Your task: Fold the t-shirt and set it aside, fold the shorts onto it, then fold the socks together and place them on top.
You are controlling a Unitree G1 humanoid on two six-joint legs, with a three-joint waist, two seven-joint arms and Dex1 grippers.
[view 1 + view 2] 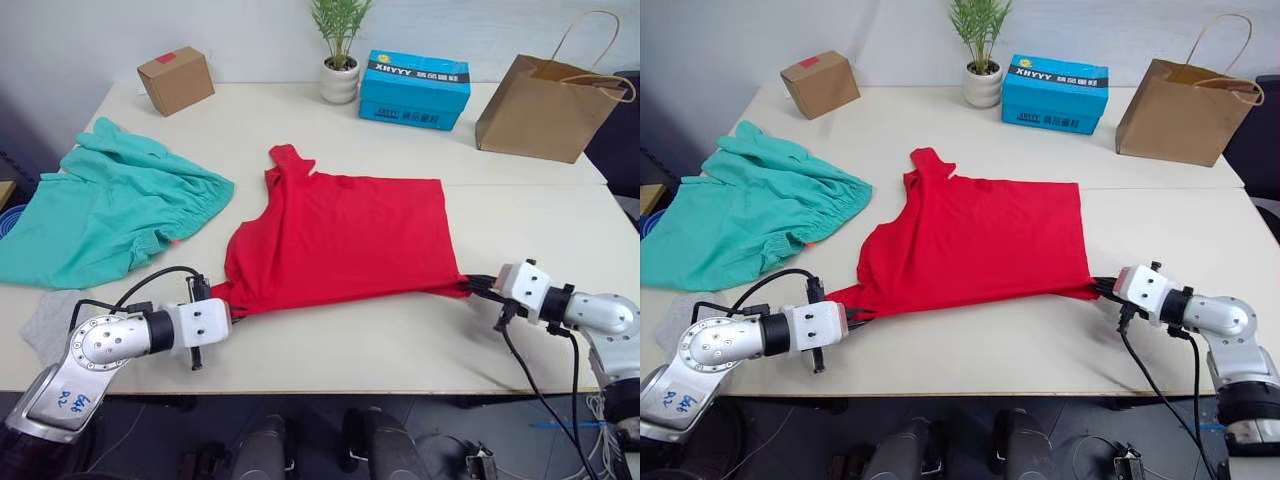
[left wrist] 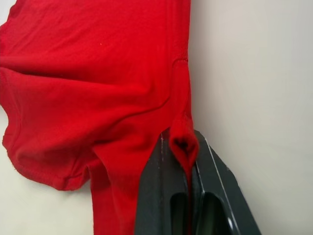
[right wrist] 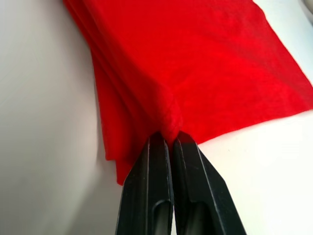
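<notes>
The red t-shirt lies folded over in the middle of the table, one sleeve poking toward the back. My left gripper is shut on the t-shirt's near left corner. At the near right corner my right gripper is shut on the cloth too. The near edge is stretched between both grippers. The teal shorts lie crumpled at the table's left. A grey sock shows at the near left edge, partly behind my left arm.
Along the back of the table stand a small cardboard box, a potted plant, a blue box and a brown paper bag. Bare table runs in front of the t-shirt.
</notes>
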